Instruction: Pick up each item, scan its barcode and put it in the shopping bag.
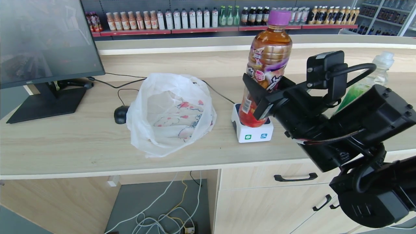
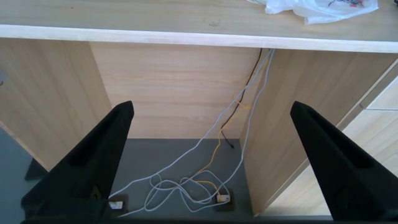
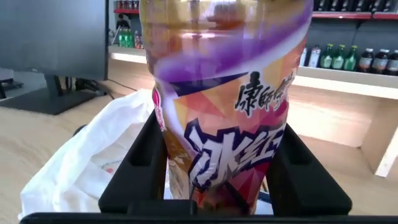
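Observation:
My right gripper is shut on an amber tea bottle with a purple cap, holding it upright by its lower half just over the white barcode scanner. In the right wrist view the bottle stands between my two black fingers. The white plastic shopping bag lies open on the counter to the scanner's left; it appears again as the bag behind the bottle. My left gripper hangs open just in front of the counter's front edge, facing the kneehole and its cables.
A green drink bottle stands behind my right arm. A monitor on its stand and a black mouse sit at the counter's left. Drawers with black handles are under the counter. Shelves of bottles line the back wall.

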Tool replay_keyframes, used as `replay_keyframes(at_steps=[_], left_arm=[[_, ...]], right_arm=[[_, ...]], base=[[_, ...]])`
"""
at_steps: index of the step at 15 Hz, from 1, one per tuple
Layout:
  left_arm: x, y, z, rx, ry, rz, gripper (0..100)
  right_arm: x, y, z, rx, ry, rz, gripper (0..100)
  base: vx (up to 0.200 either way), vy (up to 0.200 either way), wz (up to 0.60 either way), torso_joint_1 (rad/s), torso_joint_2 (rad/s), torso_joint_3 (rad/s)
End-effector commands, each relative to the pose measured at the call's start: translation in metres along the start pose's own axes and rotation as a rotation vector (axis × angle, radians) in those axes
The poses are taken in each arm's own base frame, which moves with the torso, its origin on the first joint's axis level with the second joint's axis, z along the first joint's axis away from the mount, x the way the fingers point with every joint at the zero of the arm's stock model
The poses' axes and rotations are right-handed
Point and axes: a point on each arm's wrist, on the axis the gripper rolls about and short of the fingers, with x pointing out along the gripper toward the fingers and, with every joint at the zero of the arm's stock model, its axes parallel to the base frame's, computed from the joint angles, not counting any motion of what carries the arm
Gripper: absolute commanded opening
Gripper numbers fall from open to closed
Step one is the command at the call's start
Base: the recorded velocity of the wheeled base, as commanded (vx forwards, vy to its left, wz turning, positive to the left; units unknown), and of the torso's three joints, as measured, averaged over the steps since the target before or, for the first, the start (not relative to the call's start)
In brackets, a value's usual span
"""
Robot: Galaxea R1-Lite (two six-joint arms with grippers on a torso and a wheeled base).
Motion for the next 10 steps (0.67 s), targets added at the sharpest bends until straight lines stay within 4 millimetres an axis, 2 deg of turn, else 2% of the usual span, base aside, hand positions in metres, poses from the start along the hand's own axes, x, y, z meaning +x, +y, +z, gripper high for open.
replay_keyframes(at_steps=[1,3,4,10], left_arm=[[0.0,0.0,0.0,0.0,-0.001,0.0,100],[0.0,0.0,0.0,-0.002,-0.001,0.0,100],[0.0,0.0,0.0,-0.003,-0.001,0.002,100],[0.0,0.0,0.0,-0.003,-0.001,0.0,100]], right_arm=[[0.002,-0.031,0.0,0.005,-0.021,-0.136,0],[0.004,-0.048,-0.001,0.011,-0.026,-0.206,0],[0.006,-0.05,0.002,0.009,-0.04,-0.208,0],[0.007,-0.04,0.002,0.024,-0.042,-0.183,0]], base=[[0.0,0.0,0.0,0.0,0.0,0.0],[0.0,0.0,0.0,0.0,0.0,0.0],[0.0,0.0,0.0,0.0,0.0,0.0],[0.0,0.2,0.0,0.002,0.0,0.005]])
